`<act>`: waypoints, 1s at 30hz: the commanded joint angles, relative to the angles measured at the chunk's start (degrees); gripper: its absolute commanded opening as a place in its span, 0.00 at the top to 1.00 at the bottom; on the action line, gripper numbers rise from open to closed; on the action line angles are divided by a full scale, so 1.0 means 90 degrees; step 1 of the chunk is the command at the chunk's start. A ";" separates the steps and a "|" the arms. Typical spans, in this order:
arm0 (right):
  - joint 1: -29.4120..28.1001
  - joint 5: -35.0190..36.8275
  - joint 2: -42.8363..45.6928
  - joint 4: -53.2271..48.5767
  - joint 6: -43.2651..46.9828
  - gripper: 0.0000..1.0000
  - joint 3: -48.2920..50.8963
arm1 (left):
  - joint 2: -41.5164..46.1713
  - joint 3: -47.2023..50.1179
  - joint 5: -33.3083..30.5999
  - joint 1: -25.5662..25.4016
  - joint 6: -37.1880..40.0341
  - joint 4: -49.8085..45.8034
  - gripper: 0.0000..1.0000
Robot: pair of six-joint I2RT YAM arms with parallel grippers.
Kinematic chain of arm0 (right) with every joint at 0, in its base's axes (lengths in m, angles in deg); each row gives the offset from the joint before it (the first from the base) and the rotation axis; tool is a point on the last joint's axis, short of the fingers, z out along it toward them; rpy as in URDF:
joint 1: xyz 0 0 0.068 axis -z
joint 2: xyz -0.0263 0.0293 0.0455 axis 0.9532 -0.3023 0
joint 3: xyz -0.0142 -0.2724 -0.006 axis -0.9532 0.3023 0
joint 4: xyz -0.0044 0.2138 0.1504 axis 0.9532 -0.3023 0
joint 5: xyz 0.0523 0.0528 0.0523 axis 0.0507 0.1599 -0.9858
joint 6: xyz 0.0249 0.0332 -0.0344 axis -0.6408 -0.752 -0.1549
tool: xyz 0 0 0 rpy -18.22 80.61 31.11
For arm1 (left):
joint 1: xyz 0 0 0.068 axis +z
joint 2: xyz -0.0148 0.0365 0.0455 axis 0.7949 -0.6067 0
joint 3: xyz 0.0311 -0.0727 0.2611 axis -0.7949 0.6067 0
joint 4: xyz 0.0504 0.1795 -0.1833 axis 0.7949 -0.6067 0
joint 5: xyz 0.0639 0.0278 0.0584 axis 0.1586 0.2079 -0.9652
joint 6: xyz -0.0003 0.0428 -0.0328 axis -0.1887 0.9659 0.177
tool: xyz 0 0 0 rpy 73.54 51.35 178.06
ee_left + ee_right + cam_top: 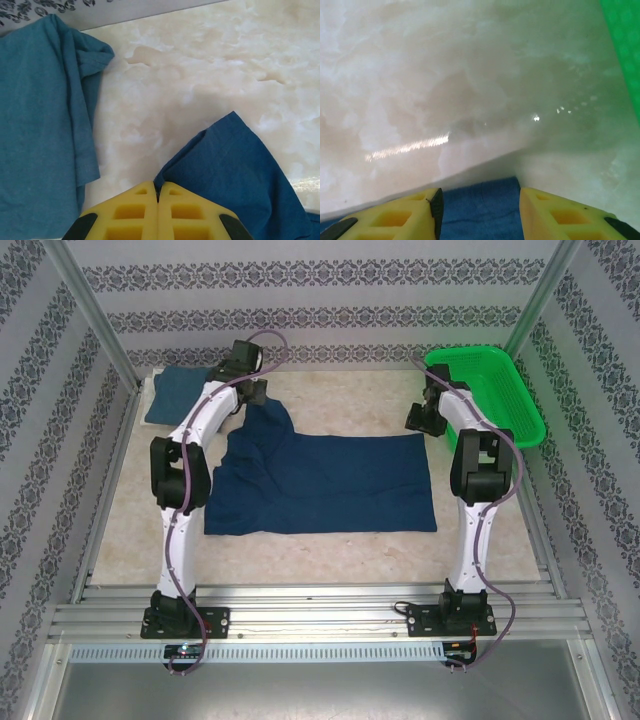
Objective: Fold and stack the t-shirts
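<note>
A dark navy t-shirt (320, 485) lies spread across the middle of the table. One corner of it is drawn up toward the back left, where my left gripper (258, 395) is. In the left wrist view, the left gripper (158, 186) is shut and pinches the navy cloth (235, 170) between its yellow fingertips. A lighter teal t-shirt (175, 395) lies folded at the back left corner, and it appears as teal cloth (40, 125) to the left of that gripper. My right gripper (425, 420) is at the navy shirt's far right corner. In the right wrist view, the right gripper (480, 195) has its jaws apart, with the navy corner (480, 215) between them.
A green mesh basket (490, 390) stands at the back right, close beside the right arm, and its green wall (625, 55) shows at the right wrist view's edge. Patterned walls enclose the marble table (330, 540) at the back and on both sides.
</note>
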 commanded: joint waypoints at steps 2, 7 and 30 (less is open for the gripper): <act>-0.0078 0.0260 -0.0291 -0.0588 0.0163 0.55 -0.0247 | 0.0568 0.0176 0.0102 0.0152 -0.0019 0.0410 1.00; -0.0144 0.0496 -0.0366 -0.0908 0.0309 0.56 -0.0411 | 0.0711 0.0243 0.0121 0.0192 -0.0019 0.0450 1.00; -0.0625 0.1837 -0.0457 -0.1066 0.0837 0.55 -0.0760 | 0.1063 0.0842 0.0253 0.0308 -0.0049 0.0817 1.00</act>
